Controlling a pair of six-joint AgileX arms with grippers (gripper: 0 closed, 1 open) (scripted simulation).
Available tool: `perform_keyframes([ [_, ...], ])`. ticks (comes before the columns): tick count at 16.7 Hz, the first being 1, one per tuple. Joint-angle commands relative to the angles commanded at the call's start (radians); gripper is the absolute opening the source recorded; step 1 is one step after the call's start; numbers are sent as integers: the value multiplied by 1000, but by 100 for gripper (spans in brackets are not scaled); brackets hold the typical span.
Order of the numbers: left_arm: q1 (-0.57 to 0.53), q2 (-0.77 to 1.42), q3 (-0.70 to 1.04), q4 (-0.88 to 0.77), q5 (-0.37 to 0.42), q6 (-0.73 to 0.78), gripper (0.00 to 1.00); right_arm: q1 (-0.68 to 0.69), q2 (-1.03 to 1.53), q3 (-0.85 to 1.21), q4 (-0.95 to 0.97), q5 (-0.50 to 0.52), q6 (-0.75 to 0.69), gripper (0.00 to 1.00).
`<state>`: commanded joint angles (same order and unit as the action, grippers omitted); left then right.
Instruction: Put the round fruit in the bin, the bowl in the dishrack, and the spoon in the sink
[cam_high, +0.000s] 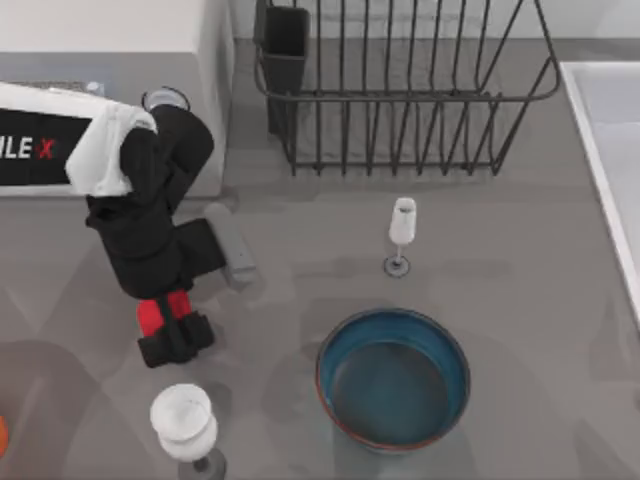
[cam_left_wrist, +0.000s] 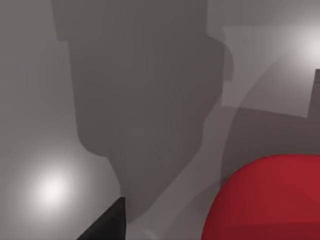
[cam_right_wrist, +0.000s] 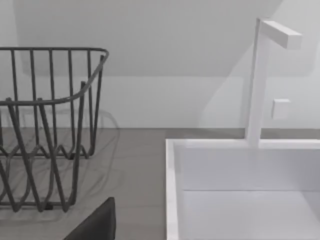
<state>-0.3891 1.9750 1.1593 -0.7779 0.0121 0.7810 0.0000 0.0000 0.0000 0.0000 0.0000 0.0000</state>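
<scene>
The round fruit (cam_high: 152, 318), small and bright red, lies on the table at the left, and it looms large in the left wrist view (cam_left_wrist: 265, 200). My left gripper (cam_high: 172, 335) is straight over it, pointing down and open. One dark fingertip (cam_left_wrist: 107, 225) stands apart from the fruit with table showing between them. The blue bowl (cam_high: 393, 378) with its reddish-brown rim sits upright at the front centre. The wire dishrack (cam_high: 400, 90) stands at the back, the pale sink (cam_high: 612, 140) at the right edge. Spoon and bin are out of view. My right arm is parked; its fingertip (cam_right_wrist: 97, 222) shows before the dishrack (cam_right_wrist: 45, 125) and sink (cam_right_wrist: 240, 190).
A white microwave (cam_high: 110, 60) stands at the back left behind my left arm. One stemmed glass (cam_high: 401, 232) stands between bowl and dishrack, another (cam_high: 185, 425) just in front of the left gripper. A small orange object (cam_high: 3, 435) lies at the left edge.
</scene>
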Motion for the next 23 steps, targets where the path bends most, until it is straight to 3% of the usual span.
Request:
perform_keyframes([
  [7, 0, 0, 0, 0, 0, 0, 2, 0, 0, 0, 0, 0, 0, 100],
  [18, 0, -21, 24, -20, -10, 7, 0, 0, 0, 0, 0, 0, 0, 100],
  [23, -2, -85, 157, -230, -10, 6, 0, 0, 0, 0, 0, 0, 0, 100],
])
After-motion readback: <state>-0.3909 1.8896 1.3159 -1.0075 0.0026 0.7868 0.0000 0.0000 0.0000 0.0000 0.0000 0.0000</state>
